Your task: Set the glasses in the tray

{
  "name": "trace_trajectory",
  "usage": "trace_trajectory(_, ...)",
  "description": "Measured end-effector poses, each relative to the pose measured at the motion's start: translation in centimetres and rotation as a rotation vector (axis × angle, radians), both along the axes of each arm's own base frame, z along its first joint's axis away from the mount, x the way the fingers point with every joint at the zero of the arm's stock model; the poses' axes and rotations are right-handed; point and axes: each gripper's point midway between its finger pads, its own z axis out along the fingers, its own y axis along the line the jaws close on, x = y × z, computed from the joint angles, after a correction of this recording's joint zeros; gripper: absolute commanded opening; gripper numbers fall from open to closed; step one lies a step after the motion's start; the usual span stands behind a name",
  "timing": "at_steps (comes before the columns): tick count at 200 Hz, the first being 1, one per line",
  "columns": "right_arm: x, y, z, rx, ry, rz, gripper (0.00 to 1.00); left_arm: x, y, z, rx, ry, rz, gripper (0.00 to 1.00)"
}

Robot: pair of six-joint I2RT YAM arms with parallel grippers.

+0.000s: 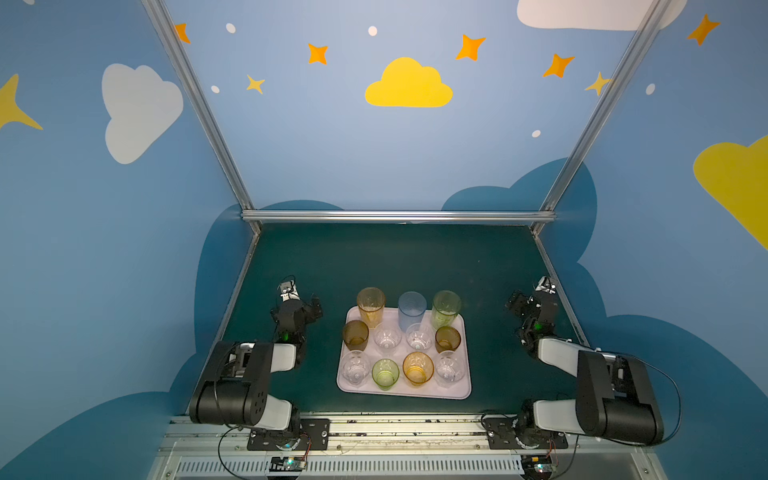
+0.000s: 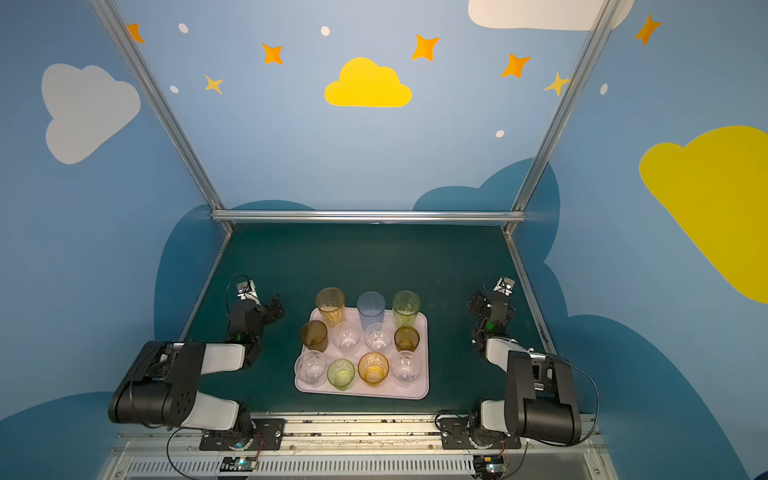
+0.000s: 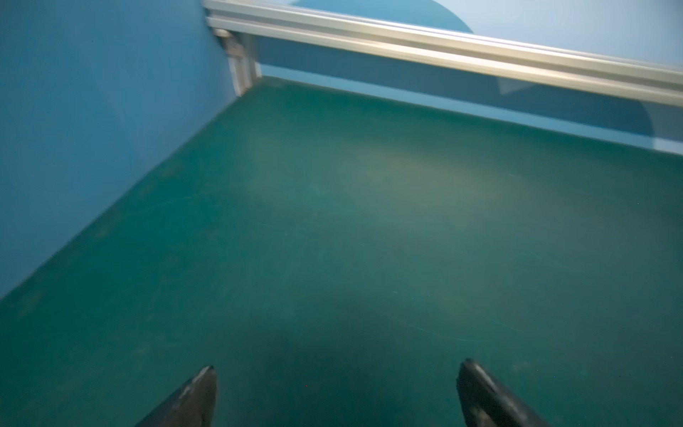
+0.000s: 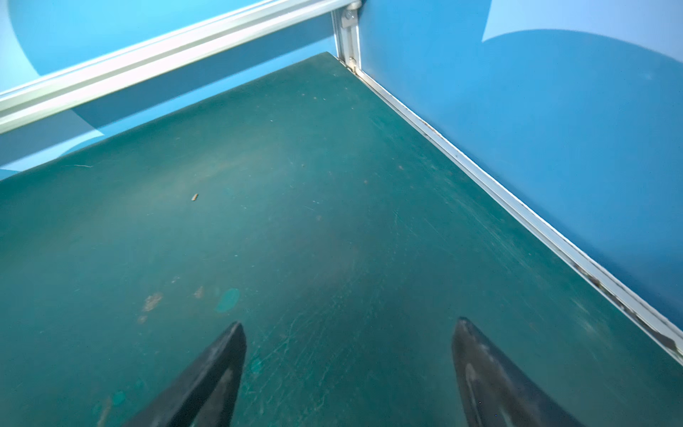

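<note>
Robot lab booth: aluminium frame (image 1: 397, 216), cloud-painted walls (image 1: 332, 145) (stars (image 1: 318, 53) too)

The left arm (image 1: 245, 374) sits folded low on its own side, elbow back and wrist pointing forward. Its left gripper (image 3: 336, 366) gapes wide and empty. Opposite, the right arm (image 1: 602, 382) mirrors that pose, the right gripper (image 4: 349, 325) spread wide, gripping nothing.
</note>
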Motion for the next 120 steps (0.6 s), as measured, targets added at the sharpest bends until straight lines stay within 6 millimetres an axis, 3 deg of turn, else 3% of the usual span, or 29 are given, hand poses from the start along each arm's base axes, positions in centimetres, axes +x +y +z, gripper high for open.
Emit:
trace_trajectory(35,0.3,1.4,-0.7,-0.018,0.027,0.072,0.86,2.1,-0.4,1.0,-0.009,-0.001,-0.033,1.00)
trace_trajectory(56,0.9,3.5,-1.2,-0.066,0.041,0.151,0.86,3.0,0.2,2.0,-0.026,-0.026,-0.029,1.00)
trace_trajectory(80,1.9,5.7,-1.7,-0.113,0.064,0.230,0.86,2.8,0.2,1.6,-0.035,-0.008,-0.033,1.00)
trace_trajectory(120,2.1,5.6,-1.4,-0.140,0.060,0.237,0.86,2.8,0.0,1.4,-0.041,0.001,-0.043,1.00)
